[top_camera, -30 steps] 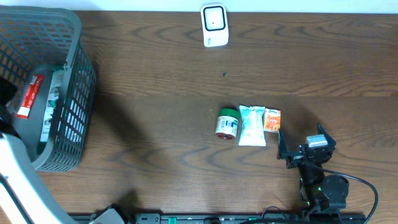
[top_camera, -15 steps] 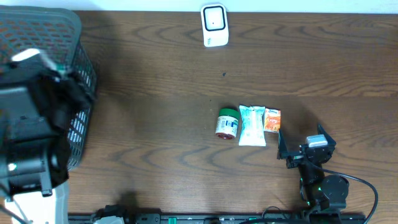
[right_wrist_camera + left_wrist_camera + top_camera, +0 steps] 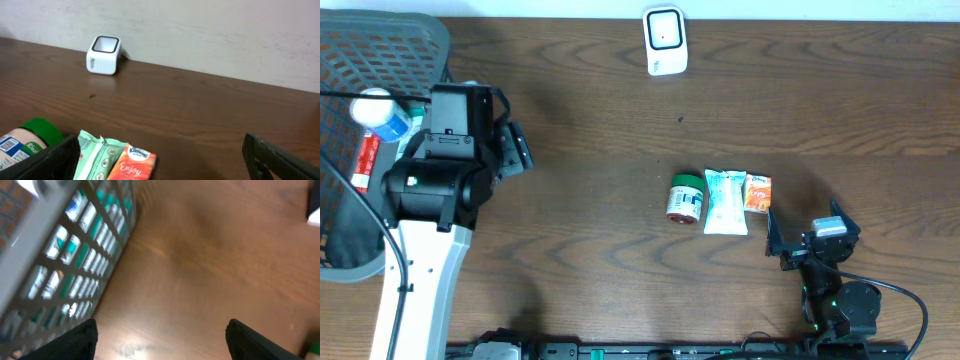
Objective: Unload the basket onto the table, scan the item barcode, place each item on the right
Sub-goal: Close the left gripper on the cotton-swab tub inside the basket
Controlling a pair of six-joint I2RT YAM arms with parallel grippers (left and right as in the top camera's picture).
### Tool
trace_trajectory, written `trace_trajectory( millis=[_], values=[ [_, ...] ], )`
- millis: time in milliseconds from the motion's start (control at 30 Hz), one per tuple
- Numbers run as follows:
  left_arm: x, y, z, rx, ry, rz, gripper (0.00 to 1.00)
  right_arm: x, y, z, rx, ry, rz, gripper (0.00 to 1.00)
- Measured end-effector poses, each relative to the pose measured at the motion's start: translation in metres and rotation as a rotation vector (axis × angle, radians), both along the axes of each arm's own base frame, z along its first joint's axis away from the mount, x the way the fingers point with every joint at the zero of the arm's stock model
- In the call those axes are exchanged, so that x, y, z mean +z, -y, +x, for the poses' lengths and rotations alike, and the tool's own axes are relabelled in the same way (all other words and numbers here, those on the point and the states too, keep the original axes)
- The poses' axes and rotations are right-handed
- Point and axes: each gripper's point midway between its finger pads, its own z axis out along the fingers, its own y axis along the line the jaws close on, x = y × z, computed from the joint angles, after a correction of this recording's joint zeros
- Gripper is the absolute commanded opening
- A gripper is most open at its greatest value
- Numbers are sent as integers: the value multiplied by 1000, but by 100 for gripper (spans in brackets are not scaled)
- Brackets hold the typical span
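Green-lidded jar (image 3: pixel 686 198), white tissue pack (image 3: pixel 726 200) and orange pack (image 3: pixel 757 192) lie at four o'clock on the desk (image 3: pixel 570 120), unscanned we judge, scanner (image 3: pixel 664 40) at twelve, left pincer (image 3: pixel 160 340) and right pincer (image 3: pixel 162 157) both gaping empty.

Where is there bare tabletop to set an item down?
Bare table lies between the scanner and the row of jar, tissue pack, orange pack, and between the left pincer and the jar. Crowded: that row with the right pincer beside it, and the basket edge.
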Motion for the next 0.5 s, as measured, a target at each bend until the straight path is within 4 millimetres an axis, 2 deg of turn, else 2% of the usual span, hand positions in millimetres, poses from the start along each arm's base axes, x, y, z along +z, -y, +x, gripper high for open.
trace_trajectory(
  millis=[100, 200, 333, 400, 500],
  values=[
    [19, -12, 13, 48, 87, 2, 86, 0, 0, 0, 0, 0, 0, 99],
    [51, -30, 26, 109, 217, 3, 87, 0, 0, 0, 0, 0, 0, 99],
    [92, -60, 31, 195, 374, 17, 87, 0, 0, 0, 0, 0, 0, 99],
    [105, -80, 31, 254, 429, 30, 87, 0, 0, 0, 0, 0, 0, 99],
    [112, -111, 31, 341, 473, 46, 88, 0, 0, 0, 0, 0, 0, 99]
  ],
)
